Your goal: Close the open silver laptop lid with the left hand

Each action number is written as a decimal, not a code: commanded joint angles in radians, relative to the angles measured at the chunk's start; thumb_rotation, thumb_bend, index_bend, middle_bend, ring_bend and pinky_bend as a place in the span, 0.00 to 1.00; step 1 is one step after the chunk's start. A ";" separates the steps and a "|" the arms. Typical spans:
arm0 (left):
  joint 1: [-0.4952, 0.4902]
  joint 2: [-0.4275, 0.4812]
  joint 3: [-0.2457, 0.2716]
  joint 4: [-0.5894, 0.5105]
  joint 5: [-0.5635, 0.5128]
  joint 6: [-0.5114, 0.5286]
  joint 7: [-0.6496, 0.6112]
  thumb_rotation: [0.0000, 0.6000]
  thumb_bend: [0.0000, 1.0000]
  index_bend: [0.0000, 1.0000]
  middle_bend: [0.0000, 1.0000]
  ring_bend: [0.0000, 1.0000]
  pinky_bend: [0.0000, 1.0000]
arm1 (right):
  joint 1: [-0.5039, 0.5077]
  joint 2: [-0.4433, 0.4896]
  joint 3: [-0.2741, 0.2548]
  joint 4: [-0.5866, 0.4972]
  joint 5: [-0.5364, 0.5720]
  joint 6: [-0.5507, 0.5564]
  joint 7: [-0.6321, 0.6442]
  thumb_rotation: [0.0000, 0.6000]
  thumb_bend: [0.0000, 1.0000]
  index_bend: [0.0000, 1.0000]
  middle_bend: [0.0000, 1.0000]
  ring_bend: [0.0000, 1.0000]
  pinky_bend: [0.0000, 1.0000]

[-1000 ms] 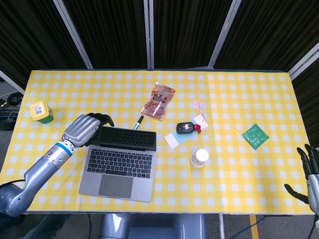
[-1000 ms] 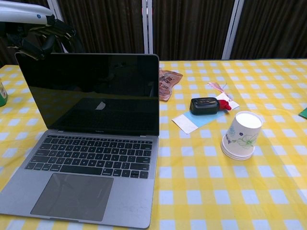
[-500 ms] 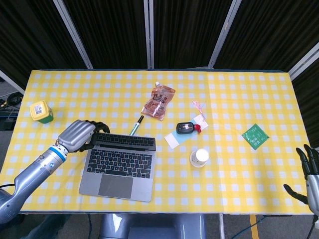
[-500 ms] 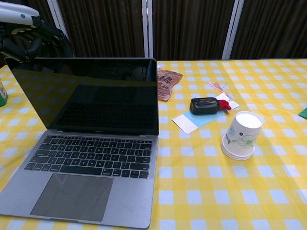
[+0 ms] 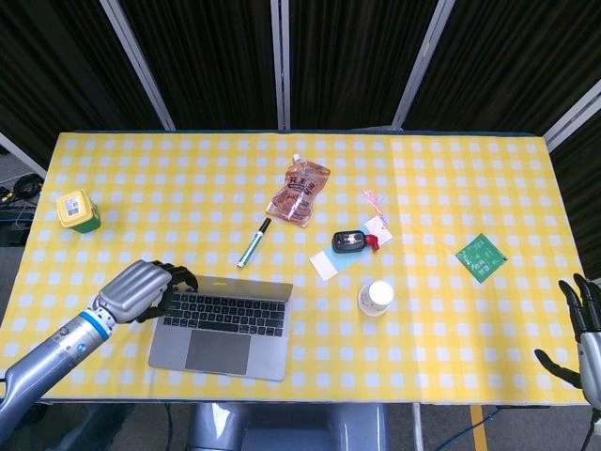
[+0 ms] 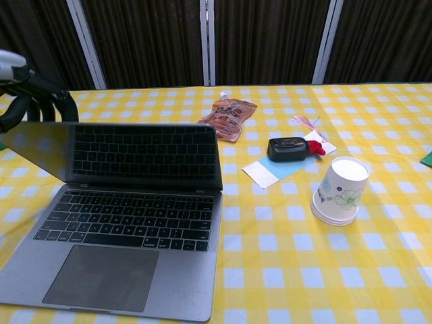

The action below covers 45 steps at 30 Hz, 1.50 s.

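The silver laptop point(image 5: 223, 327) sits at the table's front left, its lid point(image 6: 128, 154) tilted well forward over the keyboard point(image 6: 128, 219) but still partly open. My left hand point(image 5: 139, 289) is at the lid's top left corner, its fingers point(image 6: 35, 101) curled over the upper edge and touching it. In the chest view those dark fingers and part of the silver hand show at the far left. My right hand point(image 5: 584, 331) hangs off the table's right front corner, fingers spread and holding nothing.
A green marker point(image 5: 253, 243) lies just behind the laptop. A snack pouch point(image 5: 299, 191), a black device on papers point(image 5: 350, 241), a paper cup point(image 5: 376, 298) and a green circuit board point(image 5: 481, 256) lie to the right. A green tin point(image 5: 75, 211) stands at far left.
My left hand has drawn toward the front edge and lowered, pushing the lid down from near upright to a steep forward tilt. The marker behind the laptop is now uncovered. The right hand stayed still.
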 commanded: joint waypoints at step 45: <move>0.176 -0.243 0.091 0.193 0.215 0.431 -0.132 0.99 0.86 0.20 0.08 0.08 0.07 | -0.006 0.013 -0.002 0.001 -0.008 0.008 0.035 1.00 0.00 0.02 0.00 0.00 0.00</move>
